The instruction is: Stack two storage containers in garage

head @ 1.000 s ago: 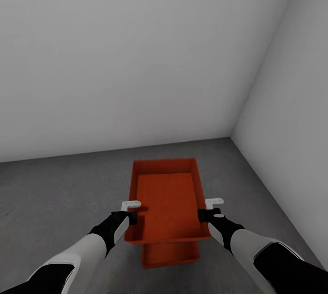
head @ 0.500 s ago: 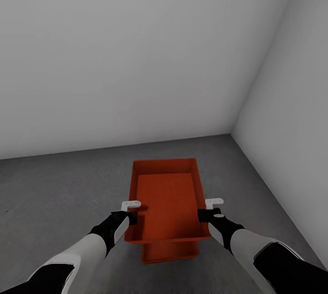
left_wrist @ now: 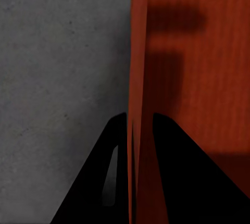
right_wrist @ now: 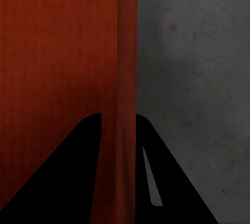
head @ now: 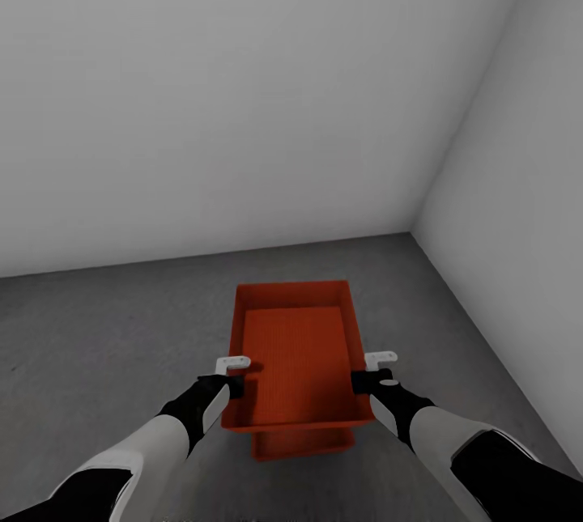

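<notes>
In the head view I hold one orange-red storage container (head: 295, 352) level between both arms, above the dark concrete floor (head: 97, 328) of the garage. My left gripper (head: 235, 383) is shut on its left wall and my right gripper (head: 360, 380) on its right wall. Directly beneath it, a strip of the other storage container (head: 304, 443) shows on the floor. In the left wrist view the thin orange wall (left_wrist: 136, 67) runs between the black fingers (left_wrist: 96, 182). The right wrist view shows the opposite wall (right_wrist: 126, 52) pinched between the fingers (right_wrist: 166, 182).
A pale grey back wall (head: 243, 101) meets a side wall (head: 526, 182) in a corner just beyond and to the right of the containers. Bare concrete stretches away to the left.
The whole view has shifted slightly, with the floor-wall line a little higher in the picture. Less of the lower container shows under the held one. Both grips are unchanged.
</notes>
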Controlling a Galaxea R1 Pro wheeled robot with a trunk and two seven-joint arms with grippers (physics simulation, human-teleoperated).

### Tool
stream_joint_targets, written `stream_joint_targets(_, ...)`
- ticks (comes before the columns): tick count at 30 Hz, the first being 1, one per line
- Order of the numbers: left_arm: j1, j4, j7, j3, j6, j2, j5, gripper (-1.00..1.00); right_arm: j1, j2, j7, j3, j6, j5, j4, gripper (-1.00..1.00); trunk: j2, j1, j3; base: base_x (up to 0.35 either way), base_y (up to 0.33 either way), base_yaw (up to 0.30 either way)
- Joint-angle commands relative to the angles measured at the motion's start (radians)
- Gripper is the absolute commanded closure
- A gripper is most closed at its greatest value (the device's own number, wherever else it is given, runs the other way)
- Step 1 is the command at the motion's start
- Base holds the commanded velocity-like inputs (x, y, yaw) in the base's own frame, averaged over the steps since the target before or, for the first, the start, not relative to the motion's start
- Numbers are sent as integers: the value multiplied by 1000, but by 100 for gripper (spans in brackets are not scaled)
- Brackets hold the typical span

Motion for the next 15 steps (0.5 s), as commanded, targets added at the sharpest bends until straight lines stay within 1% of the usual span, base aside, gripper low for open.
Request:
stream_joint_targets(1, 0, -6, 22, -11, 2, 0, -29, 100, -1, 0, -6, -21, -6, -20, 28, 100, -2, 0, -3, 0, 0, 0)
stream_joint_targets(15, -1, -6, 23, -11, 2, 0, -29, 100, -2, 0, -6, -21, -6, -20, 28, 100, -2, 0, -26, 0, 0, 0)
